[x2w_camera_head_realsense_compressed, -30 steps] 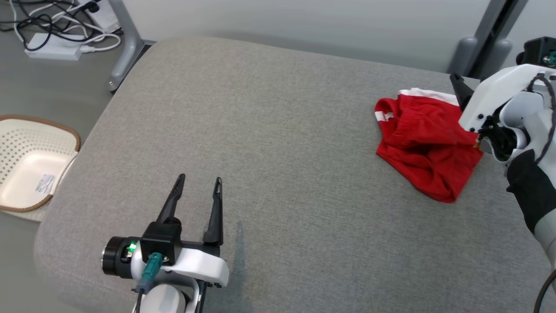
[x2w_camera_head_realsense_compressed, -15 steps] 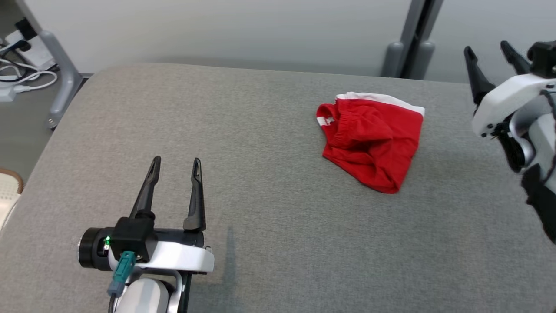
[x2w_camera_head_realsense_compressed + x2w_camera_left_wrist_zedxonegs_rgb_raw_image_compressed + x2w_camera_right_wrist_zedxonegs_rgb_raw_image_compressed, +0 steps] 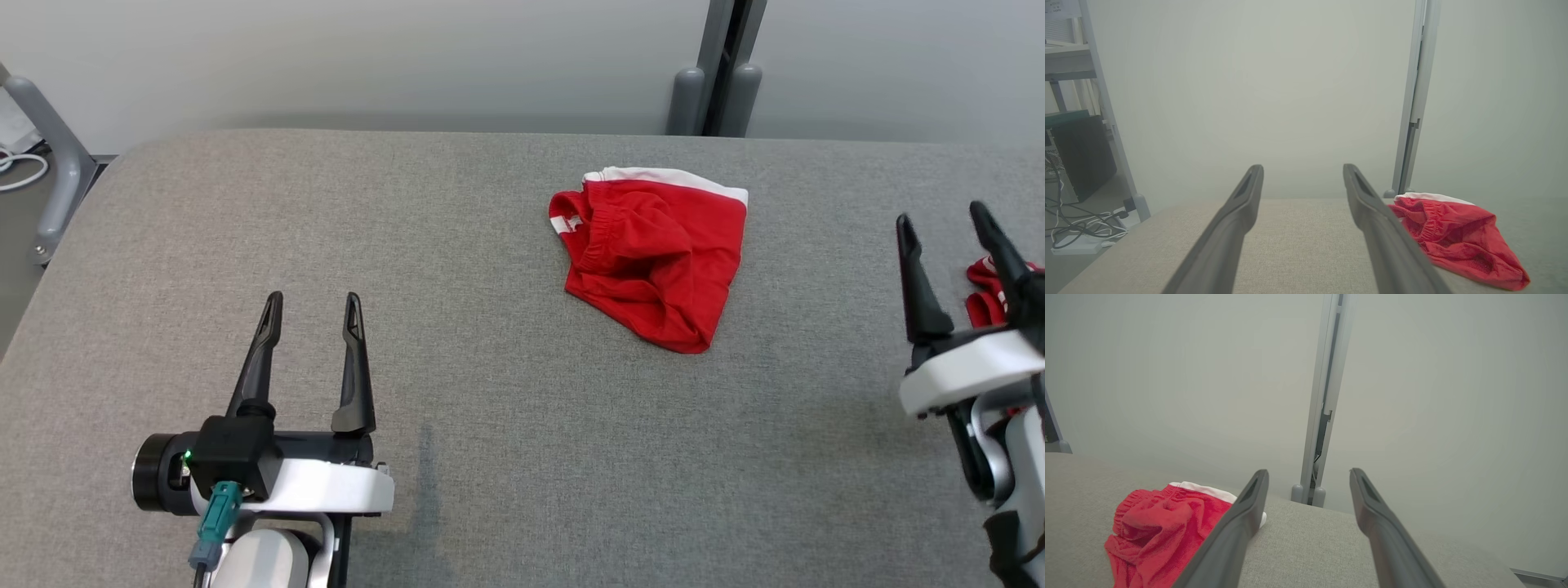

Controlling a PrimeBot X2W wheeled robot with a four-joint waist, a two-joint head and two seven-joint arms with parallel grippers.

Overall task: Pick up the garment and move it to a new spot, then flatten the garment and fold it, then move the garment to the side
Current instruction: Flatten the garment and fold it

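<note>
1. Frame leg [image 3: 51, 175], grey metal: is standing off the worktop's [image 3: 506, 457] far-left corner.
2. L gripper [image 3: 314, 298]: is sitting over the near-left part of the grey fabric worktop, fingers pointing twd the far edge. Jaws are standing wide w/ nothing between them, as the L wrist view [image 3: 1302, 167] is also showing.
3. Garment [image 3: 653, 261], red shorts w/ white trim: is lying crumpled and unfolded, right of centre, nearer the far edge, well apart from both grippers [image 3: 1457, 241] [image 3: 1155, 535].
4. Post [image 3: 718, 73], grey, upright: is standing behind the far edge.
5. R gripper [image 3: 939, 216]: is sitting by the right edge, jaws spread wide and holding nothing [image 3: 1309, 471].
6. 2nd red item [image 3: 984, 294]: is peeking out behind the R gripper at the right edge, mostly hidden, type unclear.
</note>
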